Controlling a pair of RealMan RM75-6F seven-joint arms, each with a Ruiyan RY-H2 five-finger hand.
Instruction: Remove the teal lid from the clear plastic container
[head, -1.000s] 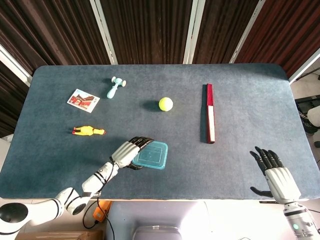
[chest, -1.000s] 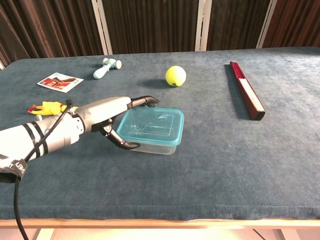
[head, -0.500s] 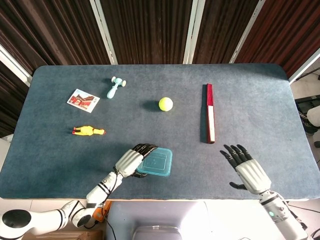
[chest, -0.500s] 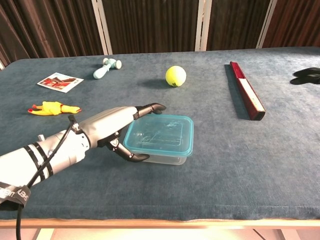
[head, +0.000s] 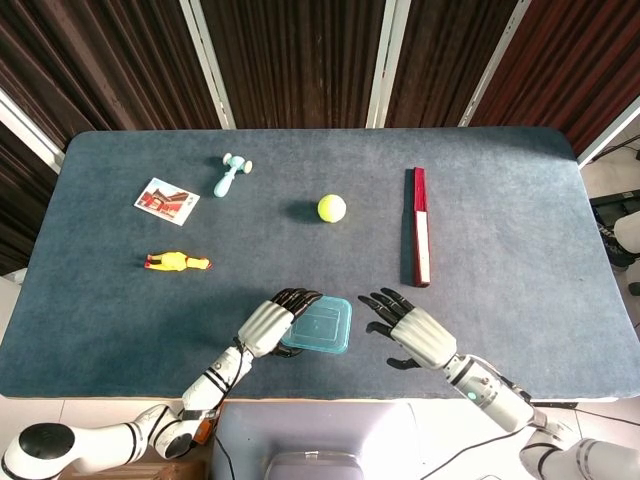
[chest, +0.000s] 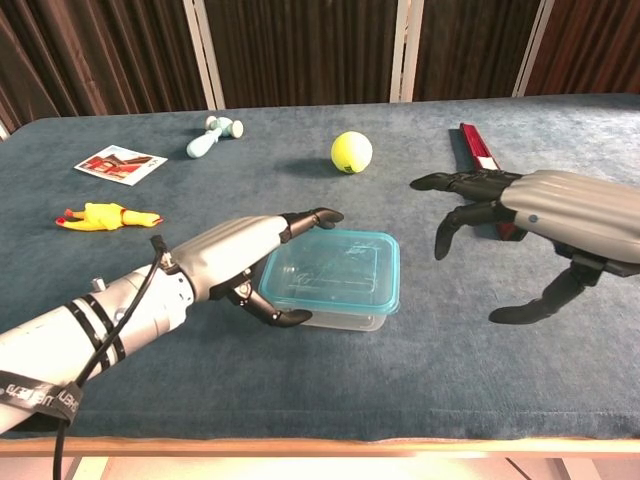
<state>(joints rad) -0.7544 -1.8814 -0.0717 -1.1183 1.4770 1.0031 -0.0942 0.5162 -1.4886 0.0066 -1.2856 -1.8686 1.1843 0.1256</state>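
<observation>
The clear plastic container (chest: 345, 318) with its teal lid (chest: 333, 273) (head: 320, 326) sits near the table's front edge. My left hand (chest: 250, 262) (head: 272, 320) grips the container's left side, fingers over the lid's edge and thumb low against the wall. To the right of the container my right hand (chest: 520, 215) (head: 410, 326) hovers with fingers spread, a short gap away, holding nothing.
A tennis ball (head: 332, 208) lies behind the container, a long red box (head: 421, 238) at the right. At the left are a yellow rubber chicken (head: 177, 262), a picture card (head: 166, 200) and a pale blue toy (head: 231, 175). The front table edge (chest: 320, 440) is close.
My left hand has slid the container to the right and nearer the front edge. My right hand has swept in from the far right to just beside the container.
</observation>
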